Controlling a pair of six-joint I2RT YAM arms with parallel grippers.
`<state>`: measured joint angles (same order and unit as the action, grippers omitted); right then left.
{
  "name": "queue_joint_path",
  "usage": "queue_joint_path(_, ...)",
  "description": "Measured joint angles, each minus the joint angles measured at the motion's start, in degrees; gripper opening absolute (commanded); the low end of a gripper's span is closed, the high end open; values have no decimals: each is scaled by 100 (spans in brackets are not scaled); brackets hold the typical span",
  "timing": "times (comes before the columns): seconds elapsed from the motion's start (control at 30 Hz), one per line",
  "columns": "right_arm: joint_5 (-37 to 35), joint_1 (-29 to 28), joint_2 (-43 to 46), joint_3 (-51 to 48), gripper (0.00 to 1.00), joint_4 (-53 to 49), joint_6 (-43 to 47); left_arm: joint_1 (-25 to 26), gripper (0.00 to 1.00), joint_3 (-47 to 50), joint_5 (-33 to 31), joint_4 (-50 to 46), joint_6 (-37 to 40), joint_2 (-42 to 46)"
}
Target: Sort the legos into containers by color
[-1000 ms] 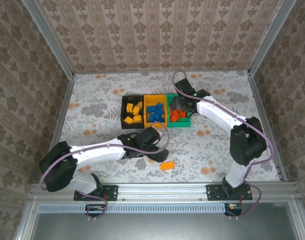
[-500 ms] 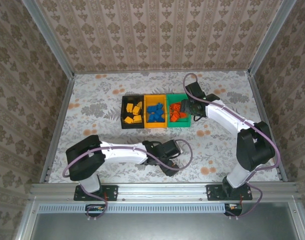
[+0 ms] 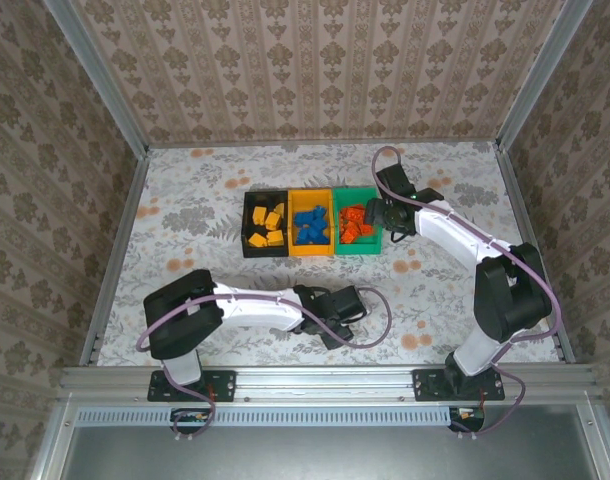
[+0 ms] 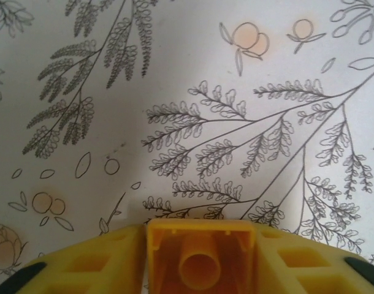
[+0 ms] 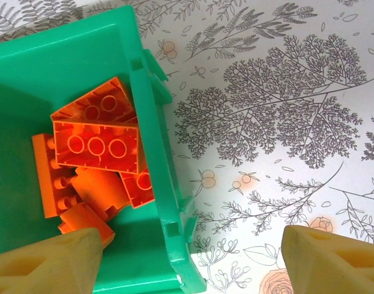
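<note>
Bins are sitting in a row at mid-frame of the top view, sides touching. We're seeing the black bin (image 3: 246,225) at the left holding yellow-orange legos (image 3: 267,226), the yellow-orange bin (image 3: 311,252) in the middle holding blue legos (image 3: 310,226), and the green bin (image 3: 357,251) at the right holding red-orange legos (image 3: 352,226).

L gripper (image 4: 199,236) is lying low at bottom centre of the top view, well apart from the bins. In the L wrist view its yellow fingers (image 4: 89,266) are pressing both sides of a lone yellow-orange lego (image 4: 199,263) at the frame's bottom edge, so it's clamping that brick. We're looking into the brick's hollow side w/ its round tube. We can't tell whether it's resting on the floral cloth (image 4: 175,92) or just off it.

R gripper (image 5: 190,260) is hovering at the green bin's right edge. Its jaws are standing wide apart: one finger at the frame's bottom left over the bin, the other at bottom right over the cloth, w/ the bin's right wall btwn them.
</note>
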<state>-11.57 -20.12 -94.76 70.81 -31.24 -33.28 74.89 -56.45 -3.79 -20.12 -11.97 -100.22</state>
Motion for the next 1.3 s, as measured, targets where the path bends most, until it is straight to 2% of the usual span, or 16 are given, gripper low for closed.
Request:
queue_joint_path(0.23, 2, 7, 15, -9, 78, 2, -17, -76, 32, 315, -240, -72, -87, 481)
queue_joint_path(0.37, 28, 7, 157, -120, 78, 28, -48, -404, 30, 514, -455, -66, -330, 1187)
queue_joint_path(0.57, 155, 11, 448, -372, 78, 122, -153, -1534, 35, 570, -892, 216, -916, 2492)
queue_joint_path(0.67, 249, 11, 612, -555, 78, 177, -188, -2376, 35, 507, -979, 396, -1239, 2789)
queue_joint_path(0.8, 439, -35, 874, -885, 78, 247, -264, -3370, 34, 87, -1001, 413, -1491, 2350)
queue_joint_path(0.9, 522, -142, 1108, -1137, 78, 273, -297, -3799, 34, -431, -999, 380, -1552, 1668)
queue_joint_path(1.07, 632, -459, 1639, -1495, 78, 280, -306, -4146, 33, -1287, -1034, 181, -1578, 599)
queue_joint_path(1.3, 640, -739, 2323, -1755, 78, 262, -319, -4378, 42, -1937, -1060, -345, -1794, -291)
